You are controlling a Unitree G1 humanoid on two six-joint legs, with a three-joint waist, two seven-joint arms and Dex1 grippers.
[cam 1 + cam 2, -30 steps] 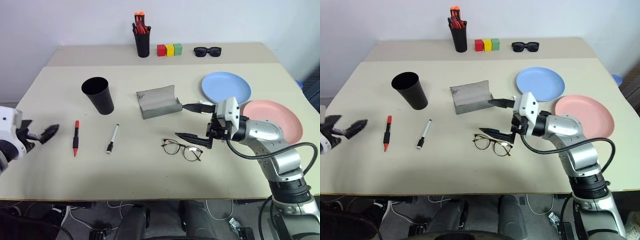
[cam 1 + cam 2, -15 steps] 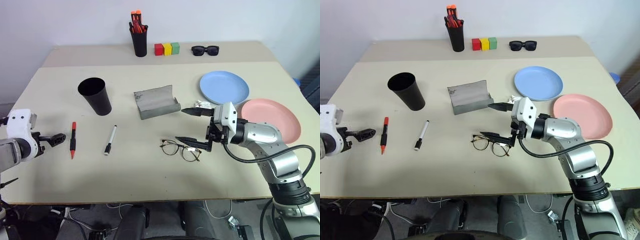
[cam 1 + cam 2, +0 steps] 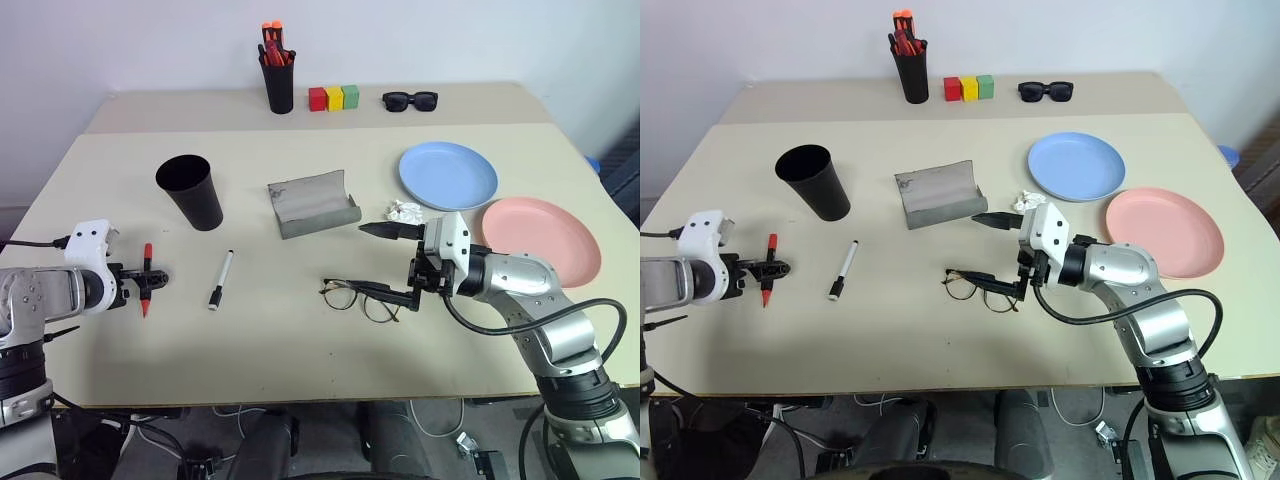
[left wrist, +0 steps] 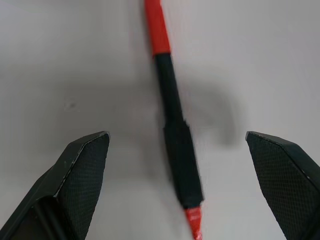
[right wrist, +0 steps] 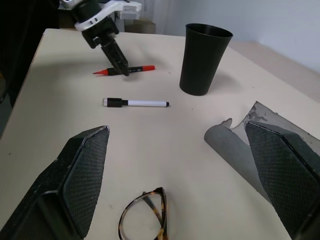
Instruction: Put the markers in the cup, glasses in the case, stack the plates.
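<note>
Currently one table [image 3: 300,340] carries everything. Two plates near its right edge, apart, not stacked: light blue plate [image 3: 448,175] and salmon pink plate [image 3: 548,238]. One grey case [image 3: 314,203] lies open at mid-table; one black cup [image 3: 190,191] stands upright toward the left edge. One pair of glasses [image 3: 360,298] lies toward the front edge, below the case. Two markers on the left side: white marker [image 3: 220,278] and red marker [image 3: 146,280].

Left gripper [image 3: 768,268]: fingers spread, straddling the red marker, not closed on it. Right gripper [image 3: 382,261]: fingers spread, empty, lower finger just over the glasses.

Far edge: one pen pot [image 3: 279,78], three coloured blocks [image 3: 334,97], one pair of sunglasses [image 3: 413,100].
</note>
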